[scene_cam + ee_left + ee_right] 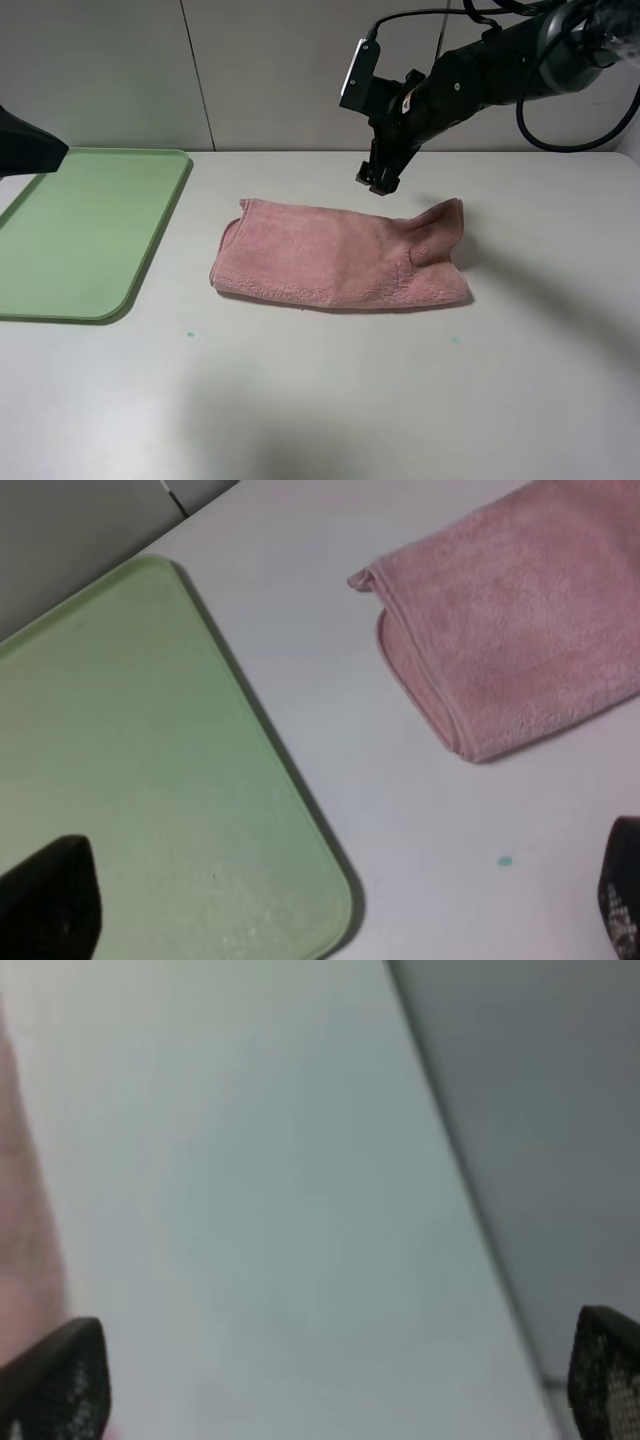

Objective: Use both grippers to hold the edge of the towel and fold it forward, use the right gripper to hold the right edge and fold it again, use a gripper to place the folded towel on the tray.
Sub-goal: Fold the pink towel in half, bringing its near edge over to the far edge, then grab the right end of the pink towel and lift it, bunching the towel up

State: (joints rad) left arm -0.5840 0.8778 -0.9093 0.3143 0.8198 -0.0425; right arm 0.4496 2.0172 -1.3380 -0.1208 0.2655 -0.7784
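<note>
A pink towel (335, 258) lies folded lengthwise in the middle of the white table, its right end rumpled with one corner sticking up. My right gripper (378, 180) hangs open and empty just above and behind the towel's back edge; its wrist view (330, 1380) shows the fingers wide apart and a strip of towel (20, 1210) at one side. My left gripper (335, 910) is open and empty over the green tray (150, 780), with the towel's left end (500, 650) ahead of it. Only its dark tip (35, 148) shows in the high view.
The green tray (90, 230) lies at the table's left. A grey wall panel (300, 70) stands right behind the table. The right arm's cables (560, 120) loop at the upper right. Small teal specks (189, 333) mark the table.
</note>
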